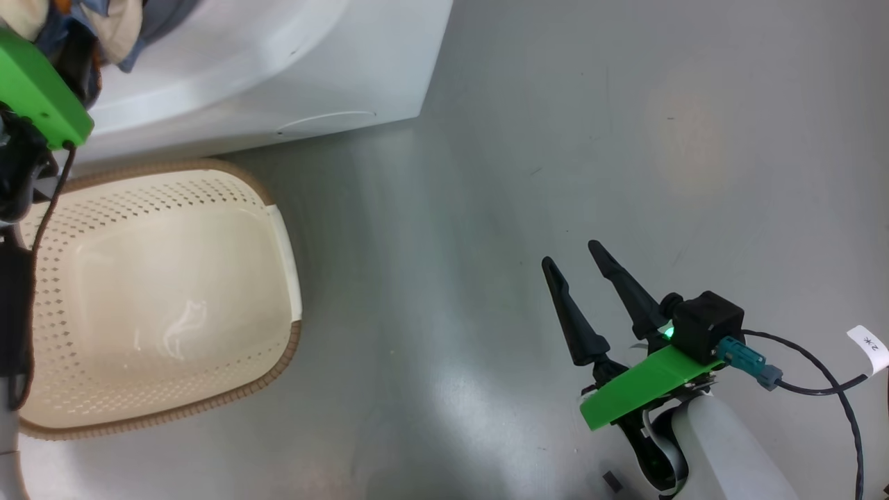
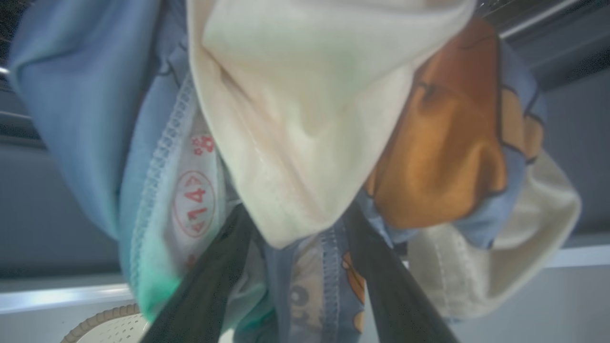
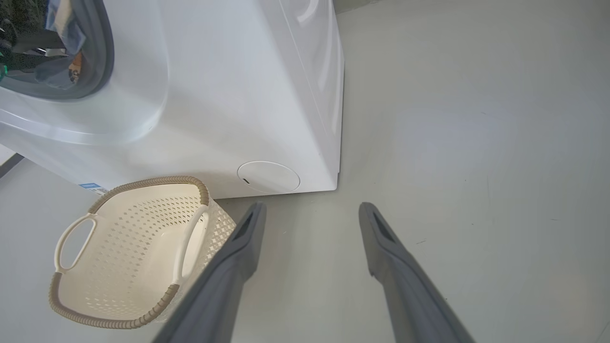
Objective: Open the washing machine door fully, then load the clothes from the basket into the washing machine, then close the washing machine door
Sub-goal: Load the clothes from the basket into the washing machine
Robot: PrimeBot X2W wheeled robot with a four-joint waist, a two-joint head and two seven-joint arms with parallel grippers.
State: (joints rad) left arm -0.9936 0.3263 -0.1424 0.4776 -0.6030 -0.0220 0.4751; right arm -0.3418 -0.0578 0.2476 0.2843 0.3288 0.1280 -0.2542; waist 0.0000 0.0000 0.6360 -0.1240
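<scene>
Head view: the right arm reaches in from the lower right, its pale forearm angled up and left. The right pincer point(image 1: 573, 253) hangs above the grey floor point(image 1: 625, 139), its two dark fingers apart and holding nothing. At the left edge sits the green mount point(image 1: 38, 90) of the left arm, raised toward the washing machine point(image 1: 333, 62), where a bundle of the clothes point(image 1: 118, 28) shows at the top left corner. The basket point(image 1: 286, 264) stands on the floor just in front of the machine.

Left wrist view: the left pincer point(image 2: 298, 214) points into the clothes point(image 2: 305, 119), a bunch of light blue, cream and orange fabric. Its fingers point(image 2: 209, 271) stand wide apart, with cloth lying between and over their tips.

Right wrist view: the right pincer point(image 3: 312, 207) is spread wide over bare floor, aimed toward the machine's lower corner. The round flap point(image 3: 268, 176) lies just beyond its tips. The basket point(image 3: 143, 183) sits to the left, touching the left finger's outline. Clothes point(image 3: 62, 28) show inside the grey rubber ring point(image 3: 102, 52) of the washing machine point(image 3: 238, 95).
</scene>
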